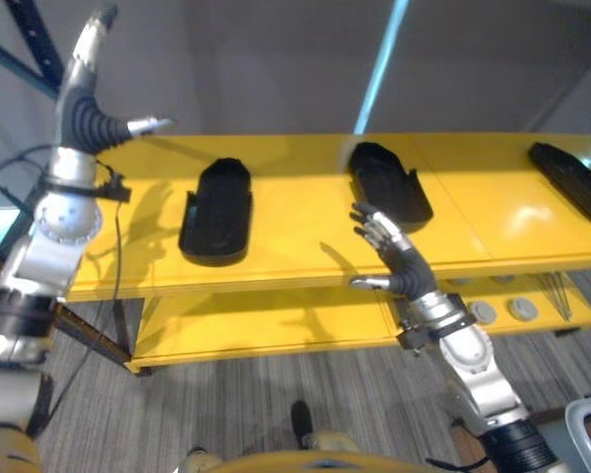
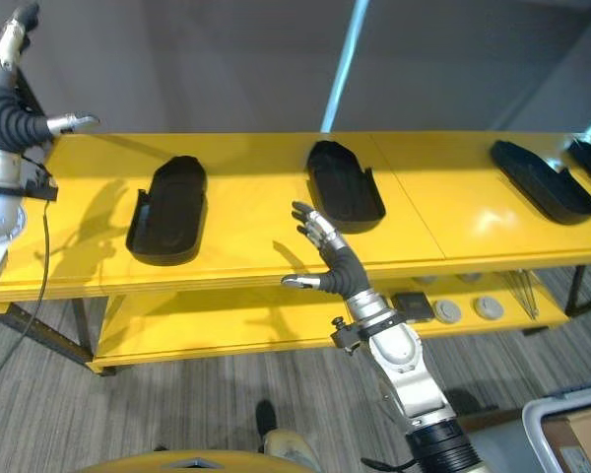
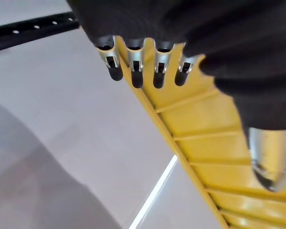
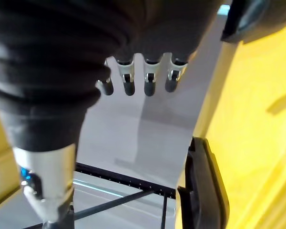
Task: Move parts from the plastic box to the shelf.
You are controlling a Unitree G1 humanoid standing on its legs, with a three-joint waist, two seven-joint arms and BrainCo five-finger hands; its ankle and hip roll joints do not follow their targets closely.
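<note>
The yellow shelf (image 2: 443,207) spans the head views with black moulded parts lying on its top board: one part (image 2: 167,209) at about 9 o'clock of the scene, a second part (image 2: 343,184) near the centre, and a third part (image 2: 542,180) out at 3 o'clock, with a fourth right beside it. The right hand (image 2: 333,258) hovers over the front edge of the shelf, just at 7 o'clock of the central part, fingers spread and straight, thumb out sideways, holding nothing. The left hand (image 1: 94,99) is raised at 10 o'clock above the shelf's left end, fingers extended upward, thumb pointing toward the shelf, empty. A lower board (image 1: 276,320) carries small grey round pieces (image 1: 502,309) at 4 o'clock.
</note>
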